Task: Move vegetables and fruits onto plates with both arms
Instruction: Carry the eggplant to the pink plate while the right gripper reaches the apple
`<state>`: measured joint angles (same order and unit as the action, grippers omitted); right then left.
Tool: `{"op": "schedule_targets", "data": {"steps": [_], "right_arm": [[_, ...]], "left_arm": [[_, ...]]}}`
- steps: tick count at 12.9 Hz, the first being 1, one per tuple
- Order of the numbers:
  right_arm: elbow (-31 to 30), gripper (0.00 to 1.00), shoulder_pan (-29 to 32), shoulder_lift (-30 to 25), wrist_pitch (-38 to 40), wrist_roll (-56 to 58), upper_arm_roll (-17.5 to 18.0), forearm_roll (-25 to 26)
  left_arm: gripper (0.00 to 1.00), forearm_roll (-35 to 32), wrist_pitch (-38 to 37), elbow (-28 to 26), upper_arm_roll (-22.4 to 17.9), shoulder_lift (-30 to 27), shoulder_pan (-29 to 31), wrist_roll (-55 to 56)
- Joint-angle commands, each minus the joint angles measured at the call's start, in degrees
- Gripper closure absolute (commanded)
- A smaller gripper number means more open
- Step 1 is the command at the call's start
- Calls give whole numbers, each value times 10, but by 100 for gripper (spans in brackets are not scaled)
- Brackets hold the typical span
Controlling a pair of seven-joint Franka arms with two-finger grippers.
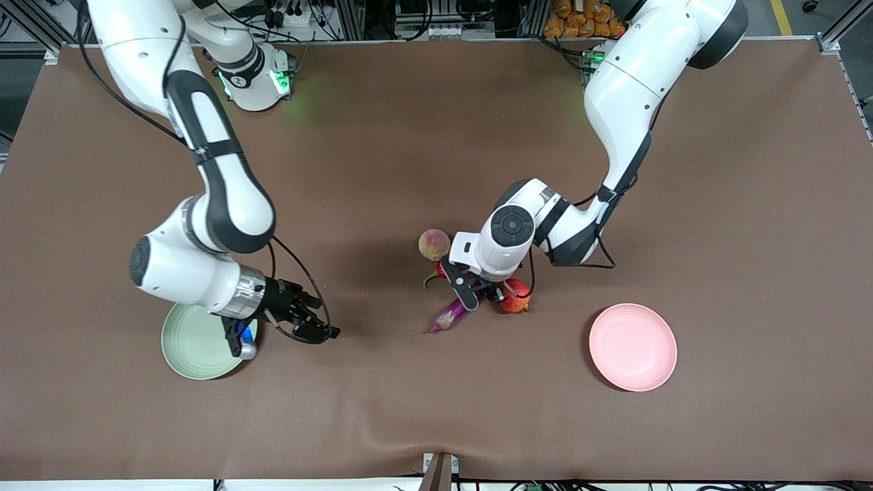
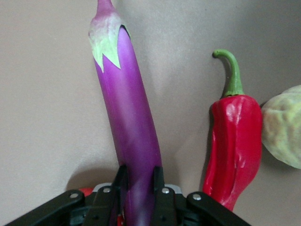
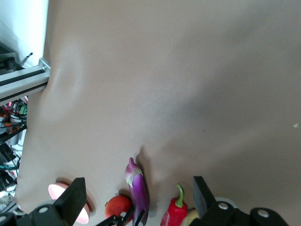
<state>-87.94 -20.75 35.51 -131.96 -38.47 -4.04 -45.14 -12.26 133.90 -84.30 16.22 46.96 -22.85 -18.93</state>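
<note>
while the left end effector [image 1: 485, 294] closes its two fingers [image 2: 157, 188] around the eggplant [image 2: 131, 136] near its blunt end, the vegetable lies on the tabletop [image 1: 436, 136] at mid-table, its pale stem pointing toward the front camera. the chili pepper [image 2: 233, 150] lies just beside the eggplant, and the peach [image 1: 434, 244] sits beside the chili, farther from the front camera than the eggplant. the round red fruit [image 1: 516, 297] rests close beside the eggplant toward the left arm's end of the table, partly hidden by the wrist. the right end effector [image 1: 315, 320] hovers with its fingers spread and holding nothing, just beside the green plate [image 1: 194, 344] at the right arm's end; this arm is moving. the pink plate [image 1: 633, 347] lies well apart at the left arm's end, and neither plate shows any produce on it.

step in hand, as judged: the first pick, the grasp on the eggplant just seated. the next move calls for a straight lift clear of the chili and red fruit, then a carry to a plate, the long body kept from swinging.
</note>
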Motion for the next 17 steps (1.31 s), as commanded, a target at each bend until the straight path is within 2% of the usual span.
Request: {"op": "schedule_targets", "data": {"steps": [1, 4, 7, 9, 11, 13, 16, 17], "right_arm": [[8, 0, -42, 16, -37, -64, -4, -15], [6, 0, -58, 23, -41, -161, -4, -16], [9, 0, -66, 28, -40, -278, 0, -17], [12, 0, -82, 32, -41, -354, 1, -19], [22, 0, -114, 43, -65, -405, 1, -41], [63, 0, -154, 85, -130, -434, 2, -62], [201, 0, -205, 187, -170, -542, 0, -60], [218, 0, -213, 204, -186, -562, 1, -61]], "left_arm": [[100, -10, 0, -1, 1, -20, 1, 6], [100, -5, -55, 0, 5, -64, 3, 23], [100, 27, -124, 1, 6, -116, 34, 17], [100, 25, -156, 3, 6, -136, 75, -11], [100, 26, -156, 5, 6, -129, 137, -106], [100, 26, -153, 5, 6, -117, 196, -186], [100, 28, -148, 5, 6, -98, 264, -250], [100, 28, -148, 5, 6, -90, 278, -252]]}}
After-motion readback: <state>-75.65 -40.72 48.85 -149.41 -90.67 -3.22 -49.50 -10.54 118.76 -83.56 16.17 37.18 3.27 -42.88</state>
